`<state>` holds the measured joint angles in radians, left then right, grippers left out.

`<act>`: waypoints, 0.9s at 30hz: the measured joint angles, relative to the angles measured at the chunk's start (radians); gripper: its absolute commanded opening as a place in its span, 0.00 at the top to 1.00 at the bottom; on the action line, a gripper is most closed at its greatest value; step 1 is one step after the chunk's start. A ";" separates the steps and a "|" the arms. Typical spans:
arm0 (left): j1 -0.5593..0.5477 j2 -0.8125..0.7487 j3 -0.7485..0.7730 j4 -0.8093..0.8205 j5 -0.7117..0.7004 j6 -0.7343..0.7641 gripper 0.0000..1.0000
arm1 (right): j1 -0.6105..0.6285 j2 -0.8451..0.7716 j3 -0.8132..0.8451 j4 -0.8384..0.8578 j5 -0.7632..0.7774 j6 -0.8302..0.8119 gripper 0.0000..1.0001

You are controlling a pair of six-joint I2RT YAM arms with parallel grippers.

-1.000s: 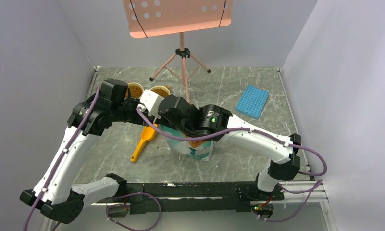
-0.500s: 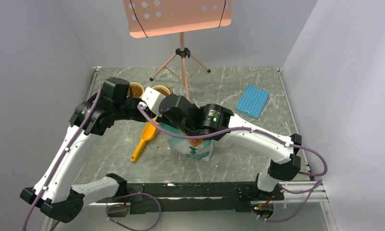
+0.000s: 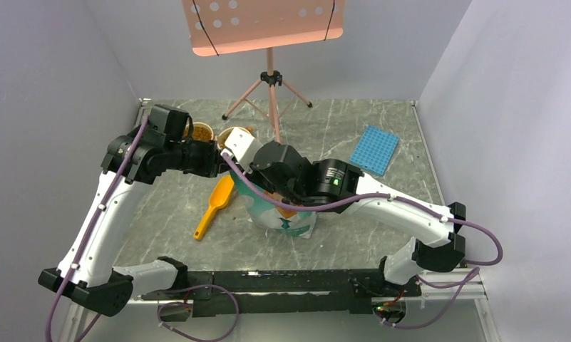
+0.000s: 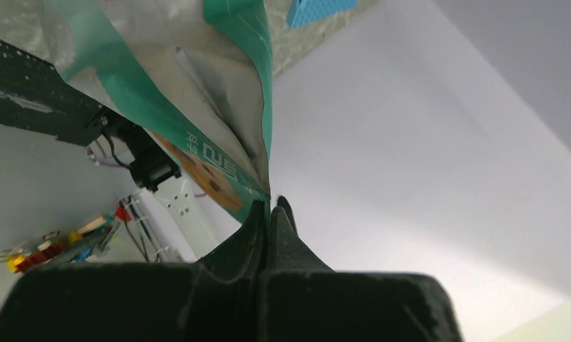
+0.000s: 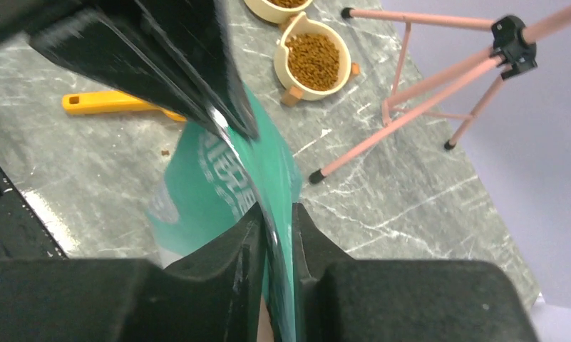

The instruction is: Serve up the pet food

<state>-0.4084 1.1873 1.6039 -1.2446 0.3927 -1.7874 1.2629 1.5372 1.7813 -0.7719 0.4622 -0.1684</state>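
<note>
The pet food is brown kibble; it fills a cream bowl (image 5: 313,60) and a second bowl (image 5: 281,3) at the back left, also seen in the top view (image 3: 202,132). The teal-green bag (image 3: 282,214) stands on the table centre. My left gripper (image 4: 270,203) is shut on the bag's top edge (image 4: 232,107). My right gripper (image 5: 275,214) is slightly open around the bag's edge (image 5: 225,178) close beside it. In the top view both grippers meet above the bag's back left corner, the left (image 3: 214,158) and the right (image 3: 234,162). The bag's contents are hidden.
A yellow scoop (image 3: 214,206) lies on the table left of the bag, a few loose pellets near it. A pink music stand (image 3: 270,78) stands at the back, its legs close to the bowls. A blue rack (image 3: 374,149) lies at the back right.
Both grippers have barely moved at the bag. The bag's top edge is now pulled up and more stretched.
</note>
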 measured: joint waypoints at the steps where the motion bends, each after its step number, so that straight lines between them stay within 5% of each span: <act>1: 0.009 0.000 0.000 -0.008 -0.011 0.000 1.00 | -0.006 -0.003 0.007 -0.023 0.008 0.001 0.76; 4: 0.029 0.000 0.000 -0.013 -0.027 -0.001 1.00 | -0.024 -0.009 0.028 -0.064 0.010 0.005 0.74; 5: 0.029 0.000 0.000 -0.013 -0.028 -0.001 1.00 | -0.025 -0.009 0.034 -0.074 0.010 0.004 0.79; 6: 0.029 -0.001 0.000 -0.013 -0.030 -0.002 1.00 | -0.026 -0.009 0.039 -0.084 0.011 0.004 0.98; 7: 0.029 -0.001 0.000 -0.014 -0.032 -0.002 1.00 | -0.026 -0.009 0.045 -0.096 0.011 0.003 1.00; 16: 0.027 -0.014 -0.019 0.012 -0.030 -0.012 1.00 | -0.025 -0.020 0.033 -0.099 0.023 0.002 1.00; 19: 0.027 -0.014 -0.019 0.014 -0.017 -0.012 1.00 | -0.035 -0.035 0.026 -0.104 -0.010 0.011 0.83; 22: 0.028 -0.014 -0.019 0.008 -0.024 -0.012 1.00 | -0.046 -0.069 0.006 -0.127 -0.003 0.016 0.82; 23: 0.029 -0.014 -0.019 0.007 -0.025 -0.012 1.00 | -0.051 -0.080 0.005 -0.140 0.002 0.016 0.82; 24: 0.029 -0.014 -0.019 0.006 -0.025 -0.012 1.00 | -0.055 -0.093 0.004 -0.154 0.006 0.016 0.96; 27: 0.028 -0.014 -0.019 0.010 -0.022 -0.013 1.00 | -0.066 -0.121 -0.004 -0.172 0.012 0.018 1.00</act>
<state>-0.3801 1.1732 1.5848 -1.2350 0.3710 -1.8000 1.1973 1.4166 1.7771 -0.9443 0.4744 -0.1505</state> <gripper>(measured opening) 0.013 0.033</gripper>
